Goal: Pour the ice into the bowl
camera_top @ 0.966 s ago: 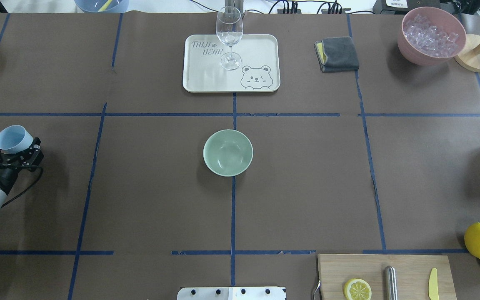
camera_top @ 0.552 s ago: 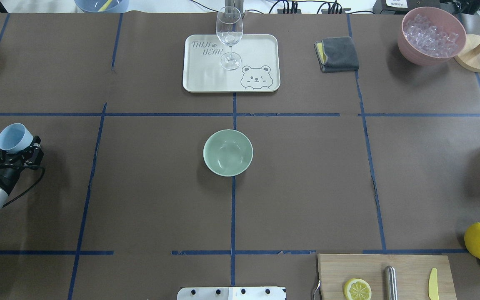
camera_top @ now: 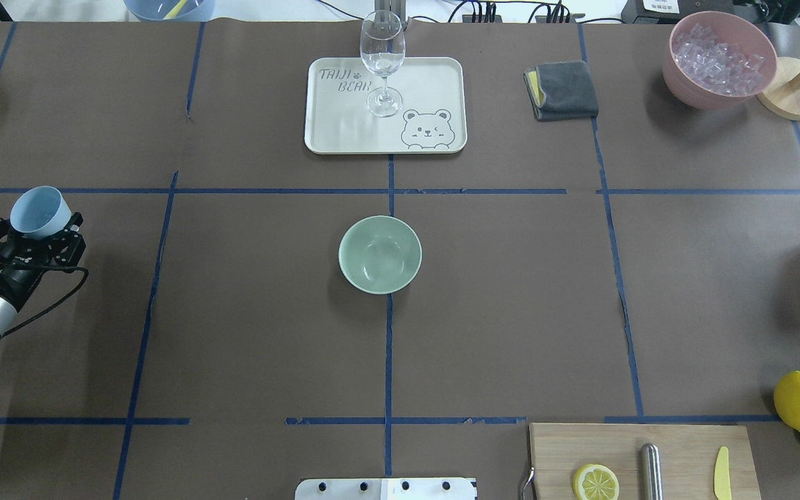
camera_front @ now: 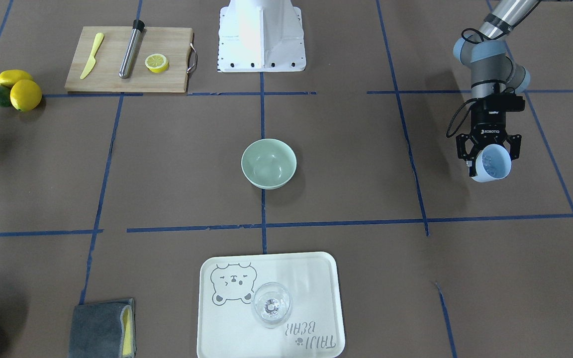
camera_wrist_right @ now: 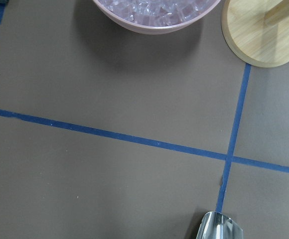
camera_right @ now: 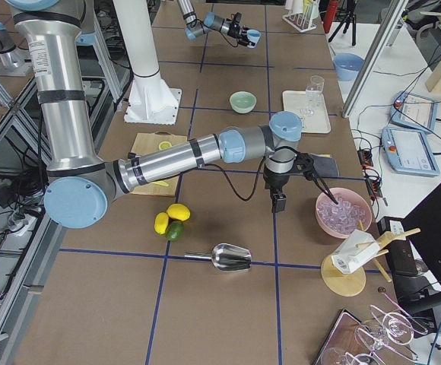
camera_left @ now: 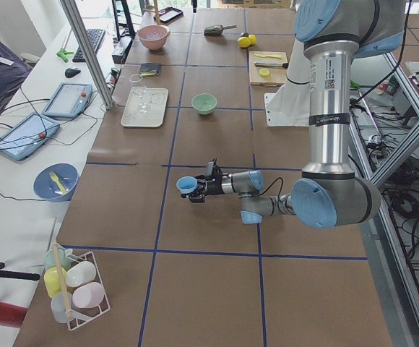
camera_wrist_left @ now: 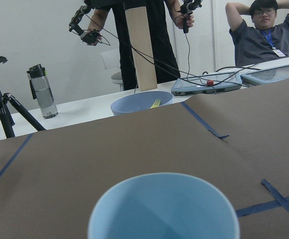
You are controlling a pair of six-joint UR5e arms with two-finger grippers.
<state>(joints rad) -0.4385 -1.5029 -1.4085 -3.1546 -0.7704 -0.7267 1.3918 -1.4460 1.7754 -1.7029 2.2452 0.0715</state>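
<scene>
Well left of the bowl (camera_top: 380, 254), the left gripper's (camera_front: 489, 158) fingers clamp a tilted blue cup (camera_front: 493, 169), ice (camera_front: 487, 160) faintly visible inside. Right gripper (camera_right: 271, 196) hangs far to the bowl's right; its opening cannot be told.

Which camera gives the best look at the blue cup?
Front-facing: the cup, clamped in the left gripper, opens toward that camera, so its inside shows. Overhead and both side views show it smaller, contents unclear. The left wrist sees only its rim, cropped.
</scene>
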